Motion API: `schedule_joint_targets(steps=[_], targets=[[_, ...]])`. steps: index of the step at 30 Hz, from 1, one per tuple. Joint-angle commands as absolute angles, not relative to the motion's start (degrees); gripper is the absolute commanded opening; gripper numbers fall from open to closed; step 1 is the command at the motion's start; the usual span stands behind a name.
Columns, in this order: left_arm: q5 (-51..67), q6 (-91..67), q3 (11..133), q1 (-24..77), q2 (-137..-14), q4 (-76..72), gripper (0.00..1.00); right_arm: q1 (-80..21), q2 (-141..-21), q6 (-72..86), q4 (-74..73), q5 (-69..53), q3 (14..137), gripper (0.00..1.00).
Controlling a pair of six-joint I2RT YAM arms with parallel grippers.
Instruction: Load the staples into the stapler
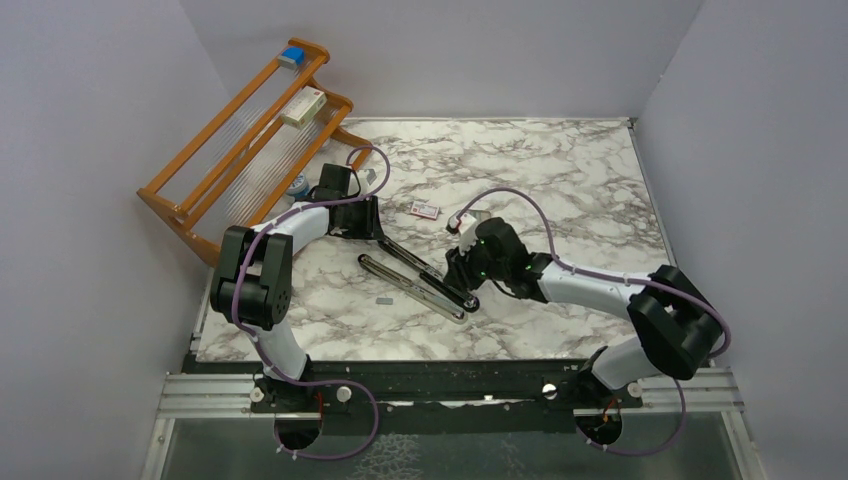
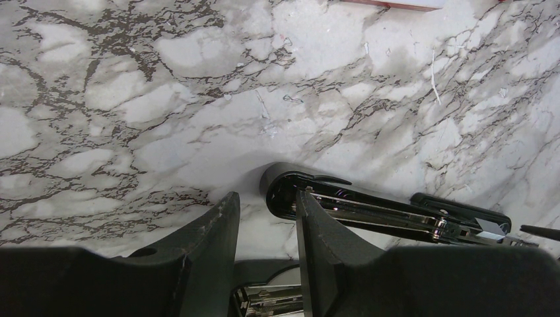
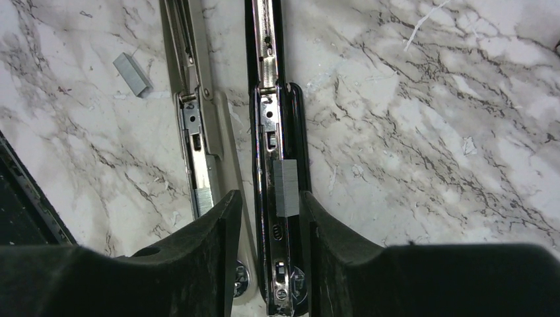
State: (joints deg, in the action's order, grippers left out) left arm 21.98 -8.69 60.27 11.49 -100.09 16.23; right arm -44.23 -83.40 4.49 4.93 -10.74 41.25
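The right arm (image 1: 590, 285) is extended leftward low over the marble table (image 3: 429, 132), with the right gripper (image 3: 269, 195) pointed down at the opened stapler (image 3: 271, 125) lying mid-table. Its jaws are parted to either side of the silver rail. A strip of staples (image 3: 286, 188) is laid on that rail, not pinched between them. A grey-silver tool (image 3: 198, 132) is set alongside, and a loose strip (image 3: 133, 74) lies beyond it. The left arm (image 1: 290, 225) is folded toward the stapler's far end. The left gripper (image 2: 264, 198) is partly spread; whether anything is clamped cannot be told.
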Motion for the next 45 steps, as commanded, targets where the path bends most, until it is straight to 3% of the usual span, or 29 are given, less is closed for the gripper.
schedule_joint_targets(steps=[1, 11, 28, 45], targets=[[19.44, -7.3, 60.5, 11.34, -101.47, 18.23, 0.39, -41.72, -85.46, 7.41, 6.52, -15.9, 41.74, 0.41], [19.55, -7.32, 60.54, 11.34, -101.48, 18.28, 0.39, -32.94, -88.23, 15.98, 16.01, -33.05, 37.71, 0.5], [19.56, -7.36, 60.52, 11.35, -101.47, 18.28, 0.39, -28.65, -94.46, 21.83, 22.02, -40.8, 35.56, 0.51], [19.5, -7.31, 60.51, 11.34, -101.6, 18.25, 0.39, -27.73, -96.84, 22.5, 23.94, -43.86, 35.6, 0.38]])
